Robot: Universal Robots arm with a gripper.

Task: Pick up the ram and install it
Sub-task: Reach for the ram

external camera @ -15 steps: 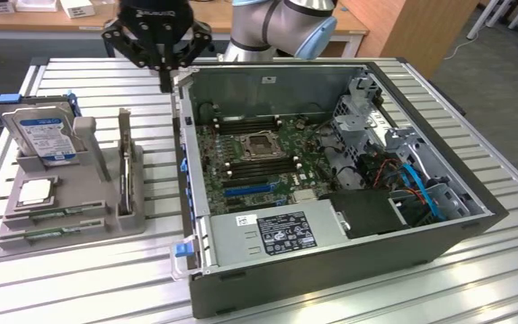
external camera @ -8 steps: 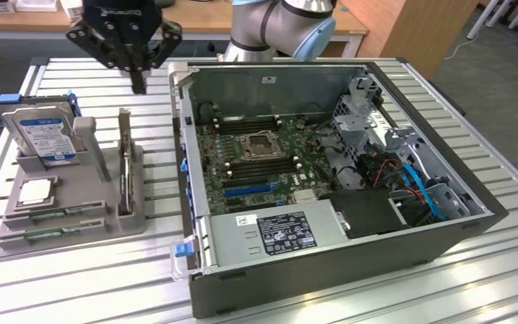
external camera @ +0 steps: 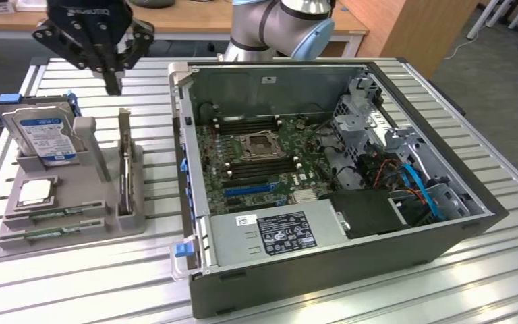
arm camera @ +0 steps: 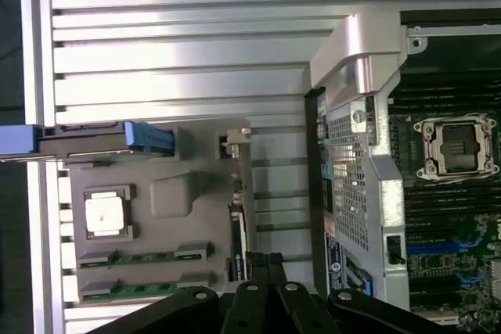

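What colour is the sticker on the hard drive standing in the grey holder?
The sticker is blue and white, clearest in the exterior view.

Slatted aluminium table (external camera: 61,287) carries grey parts holder (external camera: 88,202) beside open computer case (external camera: 331,283).

Silver-grey arm (external camera: 268,30) with a pale blue joint cap, and a black gripper (external camera: 113,84) of bolted linkages, faint lettering on its body.

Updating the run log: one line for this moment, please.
gripper shut, empty | near holder | ram in holder | not installed
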